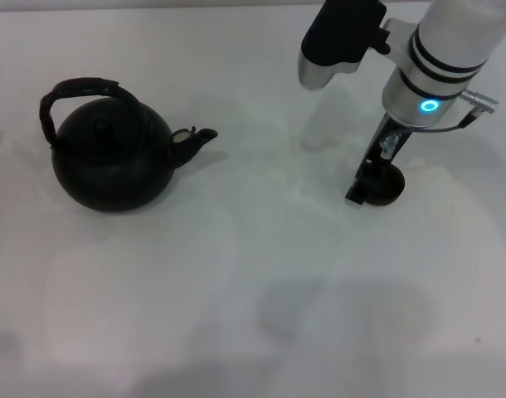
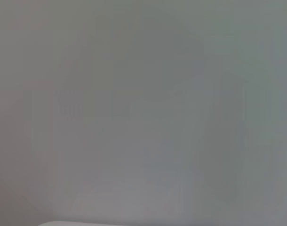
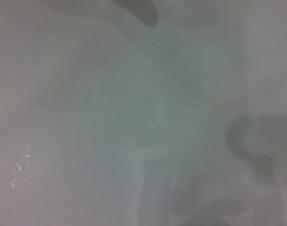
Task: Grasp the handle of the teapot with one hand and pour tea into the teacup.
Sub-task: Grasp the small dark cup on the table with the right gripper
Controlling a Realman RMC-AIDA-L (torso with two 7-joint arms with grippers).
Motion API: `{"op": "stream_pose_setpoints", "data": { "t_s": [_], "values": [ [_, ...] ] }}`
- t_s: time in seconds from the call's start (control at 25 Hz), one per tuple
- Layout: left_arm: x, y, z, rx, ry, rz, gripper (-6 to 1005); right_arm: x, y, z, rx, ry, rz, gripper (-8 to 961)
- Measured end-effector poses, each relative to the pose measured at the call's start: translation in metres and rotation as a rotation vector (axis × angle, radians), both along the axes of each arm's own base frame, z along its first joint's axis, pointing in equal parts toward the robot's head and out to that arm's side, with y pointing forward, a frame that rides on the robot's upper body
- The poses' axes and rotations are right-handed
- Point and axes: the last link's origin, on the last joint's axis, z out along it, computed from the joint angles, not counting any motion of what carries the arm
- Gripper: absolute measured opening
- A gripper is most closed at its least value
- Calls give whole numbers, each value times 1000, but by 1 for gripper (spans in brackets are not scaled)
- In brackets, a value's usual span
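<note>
The matte-black teapot (image 1: 112,162) stands on the white table at the left, its short spout (image 1: 199,138) pointing right. Its dark wrapped handle (image 1: 79,89) arches over the lid. The tiny black teacup (image 1: 389,189) sits on the table at the right. My right gripper (image 1: 371,192) reaches straight down onto the teacup, touching its left side, and the arm hides part of the cup. My left gripper appears in no view. Both wrist views show only blurred pale surface.
The white tabletop (image 1: 253,282) stretches between teapot and teacup and towards the front. My right arm's white and black housing (image 1: 427,58) hangs over the back right.
</note>
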Motion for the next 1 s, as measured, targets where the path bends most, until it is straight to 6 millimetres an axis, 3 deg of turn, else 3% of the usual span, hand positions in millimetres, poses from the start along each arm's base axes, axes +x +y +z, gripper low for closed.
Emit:
{"op": "stream_pose_setpoints", "data": {
  "t_s": [1.0],
  "values": [
    [1, 1, 0, -2, 1, -4, 887, 9, -6, 6, -20, -21, -48, 818]
  ]
}}
